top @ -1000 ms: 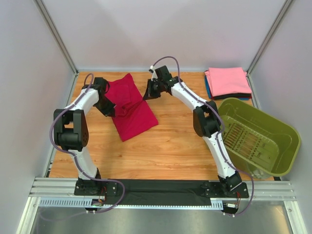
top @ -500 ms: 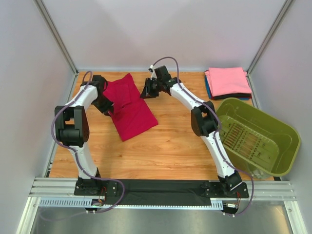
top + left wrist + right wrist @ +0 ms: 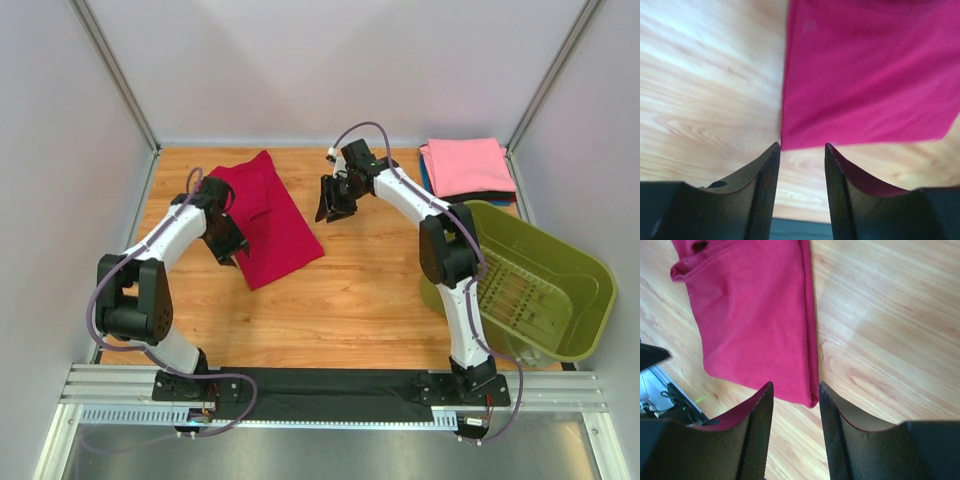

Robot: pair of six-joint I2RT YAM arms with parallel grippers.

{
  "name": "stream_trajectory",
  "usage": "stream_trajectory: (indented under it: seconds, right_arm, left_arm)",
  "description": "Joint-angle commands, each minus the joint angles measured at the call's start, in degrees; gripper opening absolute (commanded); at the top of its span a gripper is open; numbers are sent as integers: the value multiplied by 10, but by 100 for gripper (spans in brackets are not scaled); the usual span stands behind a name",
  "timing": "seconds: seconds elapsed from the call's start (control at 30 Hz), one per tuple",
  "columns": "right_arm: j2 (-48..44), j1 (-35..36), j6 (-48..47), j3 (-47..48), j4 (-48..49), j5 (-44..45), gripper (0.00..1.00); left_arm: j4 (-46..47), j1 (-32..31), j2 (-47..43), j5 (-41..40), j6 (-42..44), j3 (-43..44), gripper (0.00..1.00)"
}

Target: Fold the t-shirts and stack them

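Note:
A crimson-red t-shirt (image 3: 268,212) lies folded into a long strip on the wooden table, left of centre. My left gripper (image 3: 233,254) hovers at its near-left corner, open, with only bare wood between the fingers. In the left wrist view the left gripper (image 3: 802,146) sits just short of the red cloth's (image 3: 865,75) edge. My right gripper (image 3: 331,211) hangs open to the right of the shirt. In the right wrist view the right gripper (image 3: 795,385) holds nothing, with the shirt's (image 3: 755,315) corner just beyond it. A folded pink t-shirt (image 3: 467,165) tops a stack at the back right, over blue and black edges.
An olive-green plastic basket (image 3: 560,255) stands at the right, close to the right arm's elbow. The cell's walls close in the back and both sides. The arms' base rail (image 3: 330,385) runs along the near edge.
Both grippers have gone from shut to open and let the red shirt go. The left one drew back toward the near edge; the right one moved right, off the cloth.

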Motion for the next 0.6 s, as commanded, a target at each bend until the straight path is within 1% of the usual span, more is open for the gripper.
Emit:
stream_trajectory:
  seconds: [0.0, 0.07, 0.17, 0.37, 0.43, 0.47, 0.57]
  right_arm:
    - [-13, -6, -51, 1, -41, -37, 43]
    - [1, -6, -66, 8, -62, -42, 43]
    - [-1, -2, -74, -11, -61, -48, 43]
    - [9, 3, -81, -43, -46, -64, 47]
    - [14, 10, -81, -47, -34, -72, 47]
    - [16, 12, -81, -48, -32, -73, 47]
    - [23, 27, -81, -43, -28, -83, 47]
  left_arm:
    - [51, -36, -16, 38, 2, -56, 50]
    - [49, -54, -10, 35, 0, -67, 50]
    - [37, -62, 5, 26, -2, -68, 50]
    - [46, -62, 34, 26, -1, -87, 49]
    - [44, -62, 46, 27, -2, -90, 48]
    - [39, -62, 50, 25, -2, -91, 46]
    - [26, -62, 63, 13, -4, -96, 45]
